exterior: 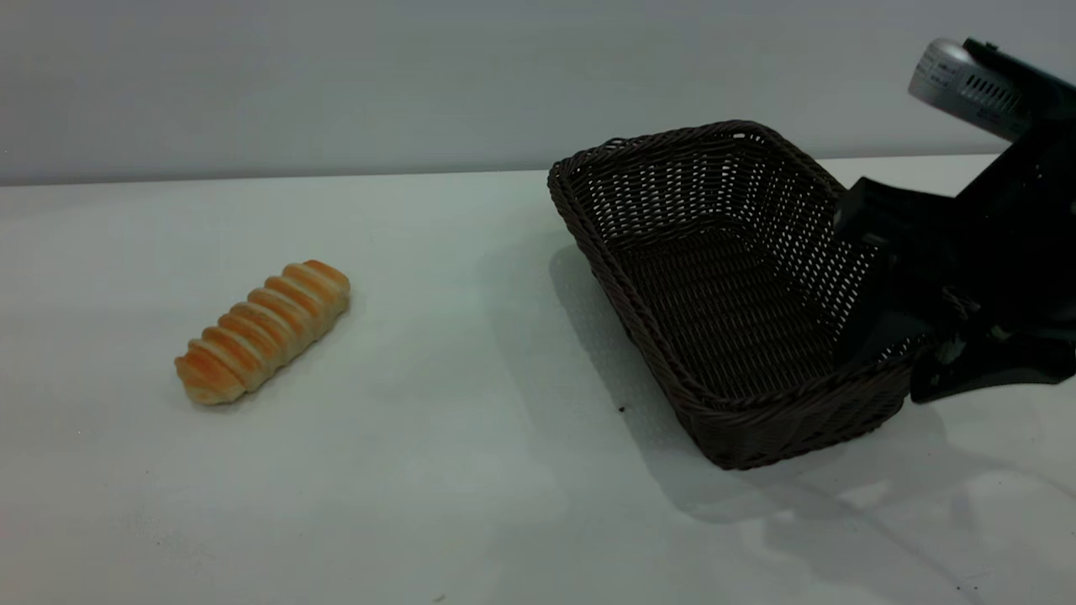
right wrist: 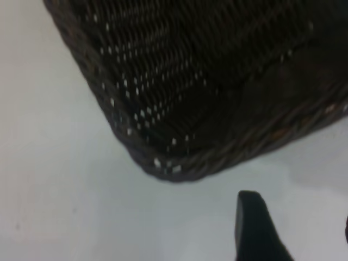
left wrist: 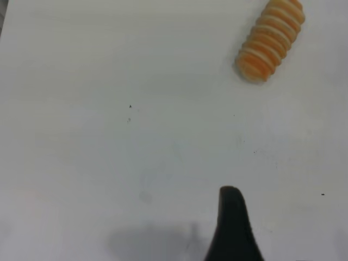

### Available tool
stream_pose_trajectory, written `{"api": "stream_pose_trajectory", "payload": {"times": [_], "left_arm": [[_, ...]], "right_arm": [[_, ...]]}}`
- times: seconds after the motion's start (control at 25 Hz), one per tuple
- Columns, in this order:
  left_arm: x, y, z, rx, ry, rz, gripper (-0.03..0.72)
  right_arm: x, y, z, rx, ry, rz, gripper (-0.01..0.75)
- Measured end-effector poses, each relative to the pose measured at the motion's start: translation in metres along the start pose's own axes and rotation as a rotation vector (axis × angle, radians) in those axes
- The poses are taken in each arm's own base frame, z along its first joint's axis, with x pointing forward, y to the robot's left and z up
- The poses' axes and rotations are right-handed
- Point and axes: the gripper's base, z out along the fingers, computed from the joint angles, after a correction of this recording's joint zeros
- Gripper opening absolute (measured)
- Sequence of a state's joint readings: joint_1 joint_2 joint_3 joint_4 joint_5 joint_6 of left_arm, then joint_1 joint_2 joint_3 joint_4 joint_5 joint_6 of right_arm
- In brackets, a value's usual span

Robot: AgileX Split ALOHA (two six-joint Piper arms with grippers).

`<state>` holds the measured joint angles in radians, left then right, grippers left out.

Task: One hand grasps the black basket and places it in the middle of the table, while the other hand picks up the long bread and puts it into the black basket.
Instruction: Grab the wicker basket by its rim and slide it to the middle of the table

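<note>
The long bread [exterior: 262, 332], a golden-orange ridged loaf, lies alone on the left of the white table [exterior: 471, 470]. In the left wrist view the long bread [left wrist: 270, 39] is well ahead of my left gripper [left wrist: 274, 225]. That gripper hangs open over bare table, and only one of its fingers [left wrist: 232, 231] shows. The black basket [exterior: 714, 336] stands empty on the right of the table. My right gripper [exterior: 904, 353] is at its right end wall. It is partly open, with its fingertips just short of the basket's braided rim [right wrist: 228, 155] and nothing between them.
A grey wall runs behind the table's far edge. The right arm [exterior: 1000, 210] reaches in from the right edge, above the table. A wide stretch of bare tabletop lies between bread and basket. A few dark specks [exterior: 621, 409] dot the surface.
</note>
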<state>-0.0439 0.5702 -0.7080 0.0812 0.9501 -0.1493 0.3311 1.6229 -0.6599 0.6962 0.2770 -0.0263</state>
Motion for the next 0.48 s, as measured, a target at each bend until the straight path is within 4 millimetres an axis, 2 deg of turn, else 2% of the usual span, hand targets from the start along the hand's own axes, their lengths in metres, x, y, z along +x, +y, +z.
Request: {"api": "stream_pose_trajectory", "payload": {"times": [0.28,0.48], "left_arm": [[0.0,0.0,0.0,0.0,-0.001,0.0,0.563],[-0.001,0.0,0.0,0.001,-0.007,0.0,0.563]], "right_arm": [[-0.008,0.002,0.0,-0.023,-0.087,0.116,0.47],[-0.009,-0.004,0.015,-0.005,-0.097,0.257,0.483]]}}
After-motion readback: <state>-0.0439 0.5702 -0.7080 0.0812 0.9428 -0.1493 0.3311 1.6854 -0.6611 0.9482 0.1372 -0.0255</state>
